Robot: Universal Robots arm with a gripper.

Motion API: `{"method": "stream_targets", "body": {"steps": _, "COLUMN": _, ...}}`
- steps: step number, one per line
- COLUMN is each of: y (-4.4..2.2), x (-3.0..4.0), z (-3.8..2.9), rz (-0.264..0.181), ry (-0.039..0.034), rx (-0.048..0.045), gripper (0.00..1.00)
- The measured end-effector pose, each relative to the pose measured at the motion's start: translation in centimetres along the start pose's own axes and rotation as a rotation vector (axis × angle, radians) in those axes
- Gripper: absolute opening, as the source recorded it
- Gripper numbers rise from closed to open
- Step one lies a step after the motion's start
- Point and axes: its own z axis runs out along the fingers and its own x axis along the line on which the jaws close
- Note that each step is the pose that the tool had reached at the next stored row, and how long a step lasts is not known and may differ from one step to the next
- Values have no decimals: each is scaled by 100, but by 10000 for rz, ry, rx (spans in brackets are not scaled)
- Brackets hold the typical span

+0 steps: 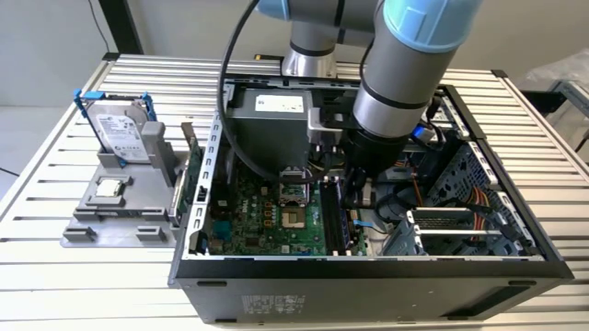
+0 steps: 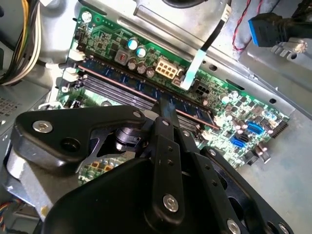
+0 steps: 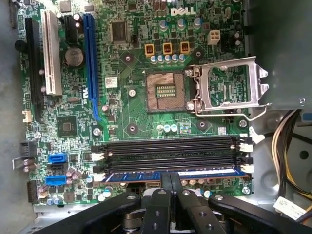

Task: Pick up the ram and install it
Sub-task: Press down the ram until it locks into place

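In the exterior view the arm reaches down into the open computer case (image 1: 368, 265) standing on the slatted tabletop (image 1: 55, 172), its gripper (image 1: 354, 196) low over the memory slots (image 1: 336, 221) along the motherboard (image 1: 267, 221); away from the fingers, outside the case toward the exterior view's left, a grey holder (image 1: 120, 207) carries the hard drive (image 1: 120, 131) and a small square processor chip (image 1: 110, 186). In the second wrist view the fingers (image 2: 168, 112) stand narrow, pinched on the top edge of the ram (image 2: 146, 90) — the stick runs long-ways to either side of them, lying in line with the dark slots (image 2: 117, 95) directly beneath. In the first wrist view the same grip shows: the gripper (image 3: 171, 181) closes on the blue-edged ram (image 3: 200, 173) near its middle, and the stick sits at the slot nearest the fingers, parallel to the three bare slots (image 3: 170, 151) beyond it, with the open processor socket (image 3: 165, 90) farther off still. Whether the ram is pressed fully home or only resting in the slot mouth I cannot tell — the white latches (image 3: 246, 168) at its end give no clear answer.
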Motion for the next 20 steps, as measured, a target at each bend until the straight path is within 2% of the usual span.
{"method": "stream_targets", "body": {"steps": 7, "y": -40, "x": -6, "z": 107, "rz": -45, "ry": 8, "rx": 0, "gripper": 0}}
{"method": "stream_targets", "body": {"steps": 10, "y": -45, "x": -6, "z": 131, "rz": -50, "ry": 13, "rx": 0, "gripper": 0}}
{"method": "stream_targets", "body": {"steps": 17, "y": -46, "x": -7, "z": 142, "rz": -51, "ry": 5, "rx": 1, "gripper": 0}}
{"method": "stream_targets", "body": {"steps": 20, "y": -48, "x": -8, "z": 174, "rz": -51, "ry": 13, "rx": -1, "gripper": 0}}
